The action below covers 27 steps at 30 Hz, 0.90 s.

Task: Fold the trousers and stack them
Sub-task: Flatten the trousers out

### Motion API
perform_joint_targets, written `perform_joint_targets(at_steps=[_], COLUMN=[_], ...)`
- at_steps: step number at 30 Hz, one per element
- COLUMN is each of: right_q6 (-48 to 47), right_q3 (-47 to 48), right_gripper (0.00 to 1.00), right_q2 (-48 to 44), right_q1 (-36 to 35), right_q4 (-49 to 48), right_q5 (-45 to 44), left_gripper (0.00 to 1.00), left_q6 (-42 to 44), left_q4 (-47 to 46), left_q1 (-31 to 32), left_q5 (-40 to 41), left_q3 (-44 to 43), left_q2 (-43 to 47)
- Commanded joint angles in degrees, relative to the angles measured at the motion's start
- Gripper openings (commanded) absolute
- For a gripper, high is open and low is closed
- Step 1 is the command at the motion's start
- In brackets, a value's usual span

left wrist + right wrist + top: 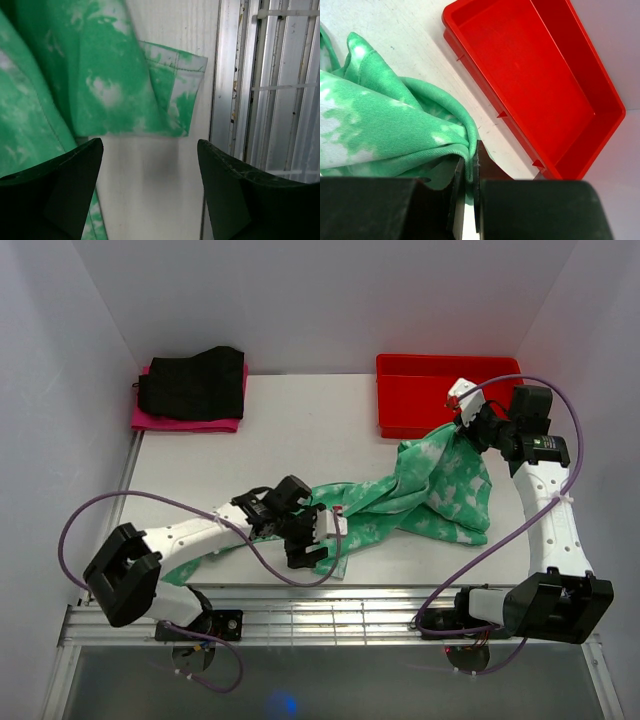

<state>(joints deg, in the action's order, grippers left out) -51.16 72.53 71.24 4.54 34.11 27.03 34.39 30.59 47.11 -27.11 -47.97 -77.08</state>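
The trousers [430,490] sprawl from lower left to centre right of the top view. They look limp and light, so I expect sagging and dragging. My right gripper [469,172] pinches a fold beside the bin [540,75]. My left gripper [150,165] gapes empty below a hem [172,90]; I'd grab its corners.

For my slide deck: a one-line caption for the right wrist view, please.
Right gripper shut on green-and-white tie-dye fabric trousers beside a rectangular red plastic tray.

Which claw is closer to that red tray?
Right. The right gripper sits just beside the red tray, pinching the trousers; the left gripper is open, far off by the table front edge.
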Motion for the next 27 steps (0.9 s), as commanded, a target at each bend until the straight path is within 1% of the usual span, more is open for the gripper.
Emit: perform_joint_targets(at_steps=[1,2,5,7,8,9,11,12,13,14,15,16,18,19,20,21,22,24,25,27], right_q6=[1.76,1.85,2.11,2.03,1.94,1.85,0.71,0.1,-1.39,-2.27,-3.33,-4.47,-8.25,-9.21,-11.75,-12.9,-13.53,-14.4,-14.41,-13.8], right_q3=[-0.63,-1.25,-1.6,-1.78,-1.87,-2.04,-2.22,-2.31,-2.57,-2.75,-2.92,-3.44,-3.8,-4.32,-4.59,-4.85,-5.47,-5.73,-5.56,-5.21], right_gripper=[0.08,0.08,0.08,0.08,0.08,0.08,0.08,0.08,0.08,0.08,0.08,0.08,0.08,0.08,0.08,0.08,0.08,0.08,0.08,0.08], right_q2=[-0.84,-0.84,-0.84,-1.1,-1.28,-1.37,-1.98,-2.25,-3.12,-3.74,-4.35,-5.75,-7.25,-8.91,-9.8,-11.37,-12.09,-13.23,-13.06,-10.44], right_q1=[-0.23,-0.23,-0.23,-0.23,-0.23,-0.23,-0.23,-0.23,-0.23,-0.23,-0.23,-0.23,-0.23,-0.23,-0.23,-0.23,-0.23,-0.4,-0.75,-4.34], right_q4=[-4.05,-4.05,-4.14,-4.14,-4.14,-4.14,-3.26,-2.82,-2.3,-1.33,-0.63,0.16,3.15,4.11,5.95,6.49,6.58,5.97,5.88,4.84], right_q5=[-0.92,-0.92,-1.01,-0.92,-1.01,-1.01,-0.92,-0.84,-0.83,-0.75,-0.66,-0.48,0.39,0.83,1.1,1.36,1.88,3.03,3.99,3.13], left_gripper=[0.87,0.86,0.84,0.81,0.77,0.62,0.38,0.28,0.11,0.06,0.03,0.0,0.0,0.0,0.0,0.0,0.0,0.0,0.0,0.0], left_q6=[-5.38,-5.91,-7.85,-7.85,-7.59,-7.32,-6.36,-6.09,-4.96,-3.99,-3.46,-4.59,-6.26,-7.05,-7.49,-7.93,-9.94,-13.11,-14.51,-18.82], left_q4=[-8.7,-10.18,-13.61,-14.94,-15.38,-15.3,-12.42,-10.39,-7.94,-2.26,0.06,1.48,5.69,9.28,10.71,11.76,11.77,10.29,8.71,6.34], left_q1=[5.08,6.57,7.9,8.08,8.17,8.17,8.17,8.17,8.08,7.65,7.3,6.16,3.09,-1.1,-3.32,-5.26,-9.45,-13.87,-18.59,-23.18], left_q5=[8.2,9.44,14.44,16.38,17.0,17.79,16.66,13.61,10.45,6.15,2.02,-3.85,-8.46,-12.48,-13.92,-14.45,-14.55,-14.11,-13.59,-11.92], left_q3=[-0.81,-0.99,-1.43,-1.25,-1.08,-1.16,-1.78,-2.39,-4.31,-5.37,-6.25,-8.09,-10.56,-13.44,-14.69,-15.57,-16.1,-16.02,-15.76,-15.06], left_q2=[-3.06,-6.04,-10.36,-14.14,-15.28,-16.77,-16.27,-14.96,-9.98,-6.63,-2.68,4.76,9.99,12.8,13.87,15.1,17.55,19.76,20.38,20.3])
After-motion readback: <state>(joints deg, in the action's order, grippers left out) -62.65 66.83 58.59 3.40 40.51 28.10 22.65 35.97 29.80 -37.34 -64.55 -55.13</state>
